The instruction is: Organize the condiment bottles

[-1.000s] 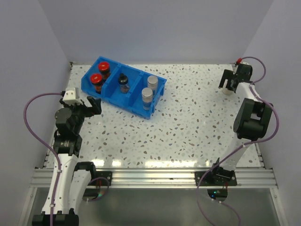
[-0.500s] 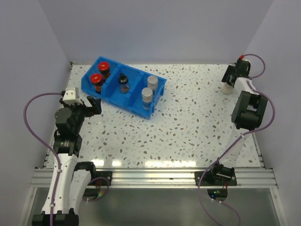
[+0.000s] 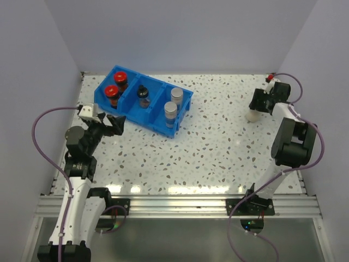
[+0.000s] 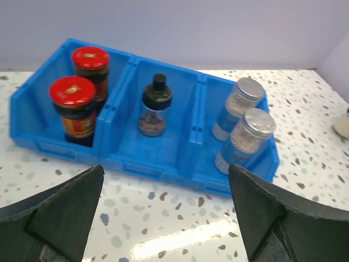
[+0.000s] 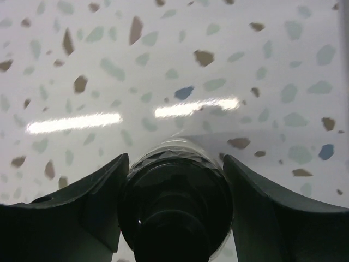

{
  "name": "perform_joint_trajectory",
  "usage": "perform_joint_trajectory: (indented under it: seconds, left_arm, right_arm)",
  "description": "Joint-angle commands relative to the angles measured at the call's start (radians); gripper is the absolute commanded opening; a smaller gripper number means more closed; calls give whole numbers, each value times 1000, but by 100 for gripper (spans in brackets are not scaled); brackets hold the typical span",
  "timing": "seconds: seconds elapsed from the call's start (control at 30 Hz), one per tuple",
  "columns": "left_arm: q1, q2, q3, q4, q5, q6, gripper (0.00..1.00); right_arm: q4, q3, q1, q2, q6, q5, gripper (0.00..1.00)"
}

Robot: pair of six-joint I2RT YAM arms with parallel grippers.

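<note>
My right gripper (image 3: pixel 258 103) (image 5: pixel 174 188) is shut on a small black-capped condiment bottle (image 3: pixel 251 115) (image 5: pixel 174 207) near the table's far right; both fingers press the sides of its cap. I cannot tell whether it touches the table. The blue three-part bin (image 3: pixel 154 83) (image 4: pixel 147 164) stands at the far left. Two red-capped jars (image 3: pixel 112 93) (image 4: pixel 73 109) fill its left part. One black-capped bottle (image 3: pixel 143 96) (image 4: pixel 155 109) stands in the middle part. The right part holds two silver-capped bottles (image 3: pixel 170 111) (image 4: pixel 242 139). My left gripper (image 3: pixel 112 123) (image 4: pixel 164 172) is open just in front of the bin, holding nothing.
Walls enclose the speckled table (image 3: pixel 218 142) on the left, back and right. The right wall is close behind my right arm. An aluminium rail (image 3: pixel 180 204) runs along the near edge.
My right gripper has shut on the black-capped bottle and carried it left and nearer, away from the far right corner. My left gripper has shifted slightly toward the bin.
</note>
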Motion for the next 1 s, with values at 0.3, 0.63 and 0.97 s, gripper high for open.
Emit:
perform_joint_trajectory:
  seconds: [0.3, 0.63, 0.97]
  left_arm:
    - [-172, 29, -67, 244, 328, -7, 100]
    - [-276, 17, -124, 222, 354, -47, 100]
    - [-586, 81, -182, 245, 41, -66, 100]
  right_arm:
    - [-445, -190, 212, -386, -680, -705, 0]
    - [-482, -190, 601, -419, -743, -639, 0]
    - [-462, -74, 701, -336, -559, -668, 0]
